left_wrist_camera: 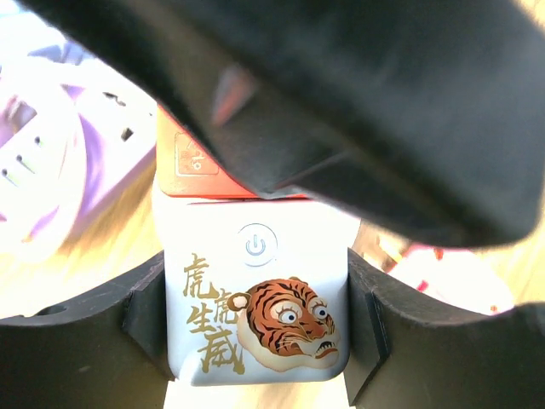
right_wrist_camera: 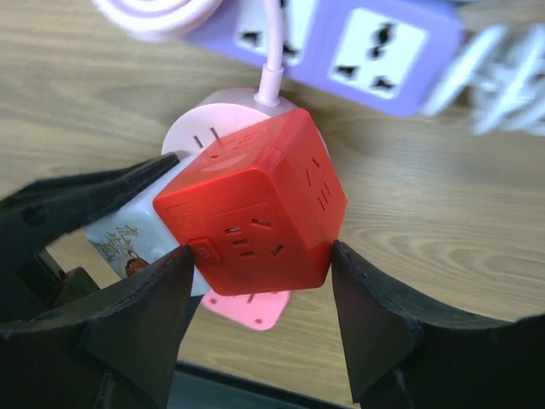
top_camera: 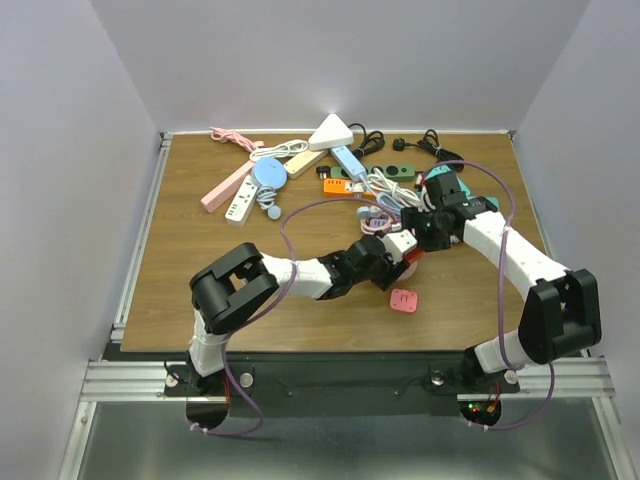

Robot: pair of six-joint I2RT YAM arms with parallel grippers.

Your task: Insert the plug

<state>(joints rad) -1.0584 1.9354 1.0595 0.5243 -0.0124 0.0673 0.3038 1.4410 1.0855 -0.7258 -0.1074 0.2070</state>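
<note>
Both arms meet over the brown wooden table (top_camera: 200, 200). L gripper (left_wrist_camera: 255, 328) clamps the white, tiger-printed plastic plug block (left_wrist_camera: 255, 281) as an anchor. R gripper (right_wrist_camera: 260, 256) pinches the red plastic socket cube (right_wrist_camera: 255, 204) by opposite faces, butted against it, prob. to seat the pins squarely; joint hidden.

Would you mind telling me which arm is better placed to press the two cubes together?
Probably the right: the right gripper clamps the red cube, abutting the tiger-print cube that the left gripper holds braced.
</note>
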